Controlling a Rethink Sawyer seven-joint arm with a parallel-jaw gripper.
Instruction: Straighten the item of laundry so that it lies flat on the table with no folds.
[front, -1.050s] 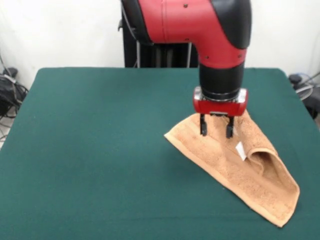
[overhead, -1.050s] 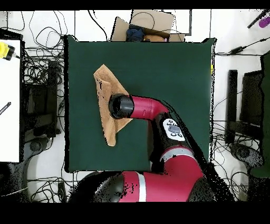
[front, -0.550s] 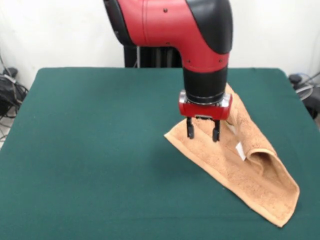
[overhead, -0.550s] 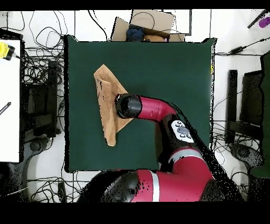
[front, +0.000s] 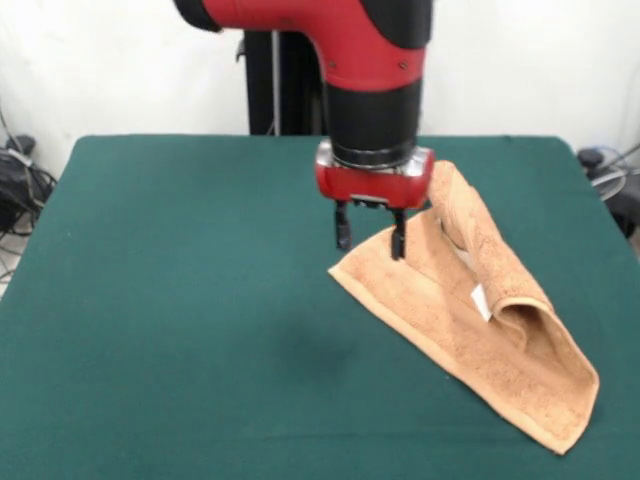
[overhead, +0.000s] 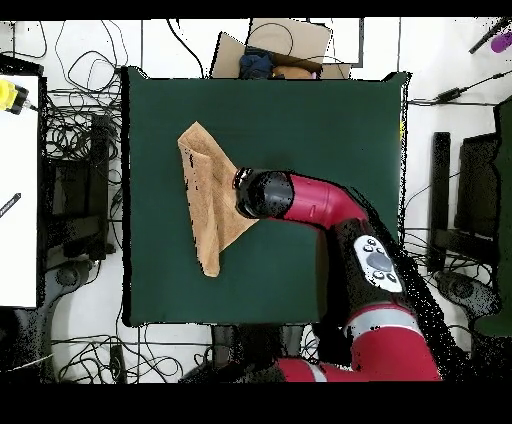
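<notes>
Your gripper (front: 370, 234) hangs with its two fingers spread apart and nothing between them, just above the towel's (front: 480, 340) pointed corner. The orange-tan towel lies folded over itself on the green table (front: 180, 300), beside and beyond the gripper.

— Was there any writing, brand or number to read anywhere in the two views?
— None could be read. The towel (front: 480, 320) carried a small white tag (front: 482, 301), but whatever was on it was too small to make out.
— And the robot arm (overhead: 345, 215) itself?
— Its grey round panel (overhead: 378, 262) in the overhead view showed a few dark marks, too small to read as letters or figures
</notes>
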